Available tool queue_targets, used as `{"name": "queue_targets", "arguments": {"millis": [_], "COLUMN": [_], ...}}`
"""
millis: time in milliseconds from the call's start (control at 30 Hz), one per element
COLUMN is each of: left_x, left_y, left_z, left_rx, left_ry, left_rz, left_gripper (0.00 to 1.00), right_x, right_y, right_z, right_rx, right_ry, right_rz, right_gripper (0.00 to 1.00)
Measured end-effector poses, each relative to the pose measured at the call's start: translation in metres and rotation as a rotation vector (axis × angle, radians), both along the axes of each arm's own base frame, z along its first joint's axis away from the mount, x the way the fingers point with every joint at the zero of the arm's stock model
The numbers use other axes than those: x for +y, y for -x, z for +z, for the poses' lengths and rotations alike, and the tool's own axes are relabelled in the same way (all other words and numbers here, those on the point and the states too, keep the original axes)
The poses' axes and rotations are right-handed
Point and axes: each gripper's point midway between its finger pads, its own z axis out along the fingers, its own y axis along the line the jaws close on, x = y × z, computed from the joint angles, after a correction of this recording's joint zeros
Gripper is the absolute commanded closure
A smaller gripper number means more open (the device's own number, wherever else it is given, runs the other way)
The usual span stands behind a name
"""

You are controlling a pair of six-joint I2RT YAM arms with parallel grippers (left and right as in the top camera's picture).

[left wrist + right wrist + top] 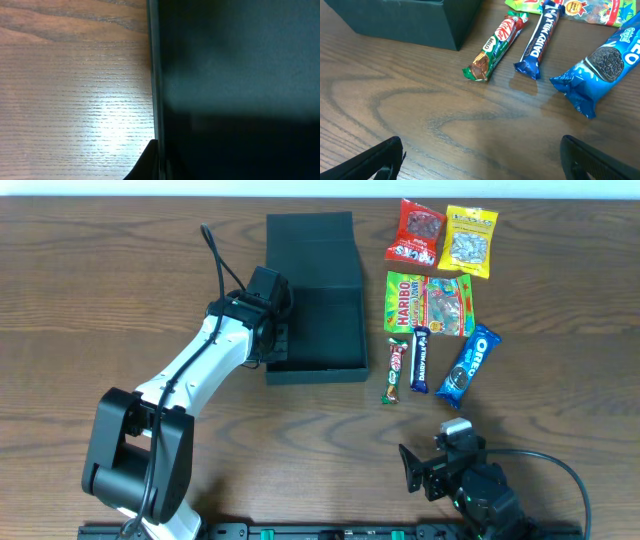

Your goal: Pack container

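Pinching left wall of container (318, 372) between near-closed left gripper (280, 340) fingers (145, 167), box body lying to their right; idling right gripper (480, 165) with fingers spread wide, container well ahead-left of them.

My left arm (190, 368), left of the container (315, 300), is a white link between chunky black joints, a black cable (212, 255) looping above it. Below the container, my right arm (480, 485) is all black, with a small grey block (457, 426).
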Motion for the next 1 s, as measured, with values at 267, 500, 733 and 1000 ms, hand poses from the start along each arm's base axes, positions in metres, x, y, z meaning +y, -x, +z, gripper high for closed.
{"name": "queue_targets", "arguments": {"millis": [267, 500, 733, 1000], "left_x": [0.001, -0.013, -0.012, -0.007], "left_y": [0.005, -0.033, -0.029, -0.017], "left_z": [0.004, 0.095, 0.151, 0.145], "left_rx": [0.026, -0.143, -0.255, -0.203], "left_ry": [-0.011, 0.060, 0.106, 0.084], "left_rz": [-0.003, 0.012, 0.012, 0.012], "left_gripper": [0.05, 0.05, 0.05, 0.05], "right_x": [0.000, 0.000, 0.024, 0.072], "right_y": [0.000, 0.000, -0.019, 0.002], "right_z": [0.000, 0.000, 0.049, 0.097], "right_rx": [0.000, -0.002, -0.154, 0.034], "right_ry": [0.000, -0.001, -0.216, -0.773], "right_rz": [0.000, -0.001, 0.011, 0.114], "right_gripper": [0.01, 0.01, 0.01, 0.01]}}
